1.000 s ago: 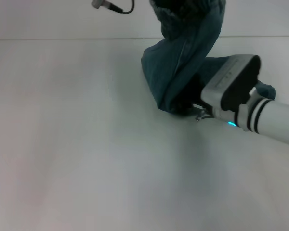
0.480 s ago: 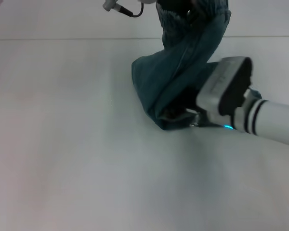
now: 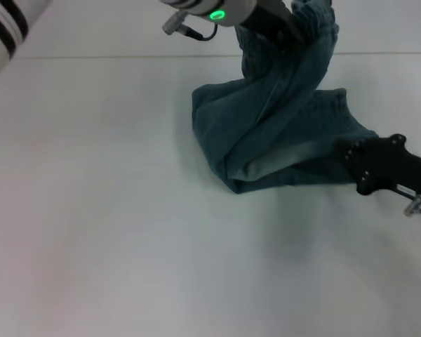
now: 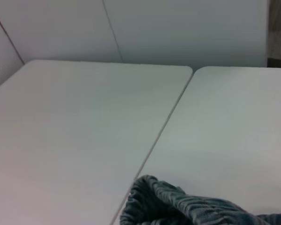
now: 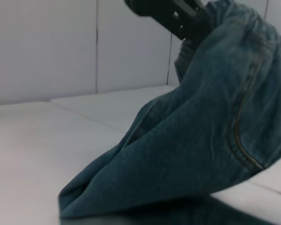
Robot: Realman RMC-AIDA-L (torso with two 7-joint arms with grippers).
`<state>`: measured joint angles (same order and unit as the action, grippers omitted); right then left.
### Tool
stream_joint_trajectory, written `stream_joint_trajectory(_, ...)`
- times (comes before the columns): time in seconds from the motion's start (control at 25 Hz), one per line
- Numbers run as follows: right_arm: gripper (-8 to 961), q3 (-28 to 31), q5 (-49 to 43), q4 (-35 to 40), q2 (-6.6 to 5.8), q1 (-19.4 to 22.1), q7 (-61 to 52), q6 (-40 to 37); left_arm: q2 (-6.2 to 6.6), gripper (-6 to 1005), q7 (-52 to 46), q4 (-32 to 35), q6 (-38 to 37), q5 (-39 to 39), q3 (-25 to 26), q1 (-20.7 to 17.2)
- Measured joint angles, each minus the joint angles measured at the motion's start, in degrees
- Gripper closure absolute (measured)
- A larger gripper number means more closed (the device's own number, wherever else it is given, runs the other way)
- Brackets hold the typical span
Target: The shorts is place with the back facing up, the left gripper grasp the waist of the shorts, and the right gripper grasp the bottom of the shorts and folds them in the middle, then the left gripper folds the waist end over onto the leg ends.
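The blue-green denim shorts (image 3: 281,133) hang from their waist at the top of the head view and drape down onto the white table (image 3: 98,210). My left gripper (image 3: 279,28) is shut on the gathered waist, lifted above the table. The right wrist view shows that same black claw (image 5: 178,18) pinching the waist above the hanging denim (image 5: 196,140). The ruffled waistband (image 4: 173,206) shows in the left wrist view. The legs lie folded on the table. My right gripper (image 3: 354,168) sits low at the shorts' right edge, pinching the cloth.
A seam (image 3: 91,56) between two white table tops runs across behind the shorts. A white wall (image 4: 178,28) stands behind the table. The left forearm (image 3: 7,24) crosses the upper left corner.
The right arm has pulled back to the right, taking a leg end along with it. The left arm with the waist has come further into view at the top.
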<state>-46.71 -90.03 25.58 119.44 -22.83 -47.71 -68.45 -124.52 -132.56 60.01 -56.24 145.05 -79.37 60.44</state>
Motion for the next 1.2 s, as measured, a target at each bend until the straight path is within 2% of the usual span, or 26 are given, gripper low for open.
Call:
stream_joint_trajectory(0.16,951,-0.2,-3.8,3.4,0.00,2.9,-3.1,-4.3,-0.09,800,-1.7,3.1,3.4,-1.3,-6.1,-2.9)
stream_joint_trajectory(0.4,951,-0.4,-6.0,4.5,0.00,2.8,-4.5,-5.6,-0.10,686,-1.5,5.8,2.2,-3.0,-8.5,-5.3)
stream_joint_trajectory(0.48,951,-0.7,-6.0,4.5,0.00,2.5,-4.4,-5.9,-0.12,649,-1.1,8.4,1.8,-3.5,-8.7,-7.5)
stream_joint_trajectory(0.64,950,-1.3,-6.0,4.5,0.00,2.1,-4.6,-6.4,-0.01,576,2.9,15.3,1.5,-8.3,-8.2,-14.5)
stream_joint_trajectory(0.72,950,-1.3,-6.0,4.5,0.00,2.1,-4.6,-7.2,0.02,539,8.1,18.9,0.3,-13.9,-6.9,-19.9)
stream_joint_trajectory(0.84,950,-1.3,-6.5,4.6,-0.01,2.2,-4.3,-9.0,-0.09,425,15.4,20.5,-2.4,-21.6,-4.5,-26.6)
stream_joint_trajectory(1.04,950,-1.4,-7.4,4.9,-0.37,2.3,-4.4,-10.9,-0.10,221,29.0,17.3,-8.2,-35.1,0.1,-36.6)
stream_joint_trajectory(1.16,949,-1.4,-8.1,4.9,-0.23,2.3,-4.3,-11.2,-0.10,86,38.8,11.3,-13.7,-43.4,4.9,-40.9)
stream_joint_trajectory(1.2,949,-1.5,-8.4,5.0,-0.15,2.3,-4.3,-11.3,-0.10,81,42.3,8.5,-15.8,-46.0,7.0,-42.1)
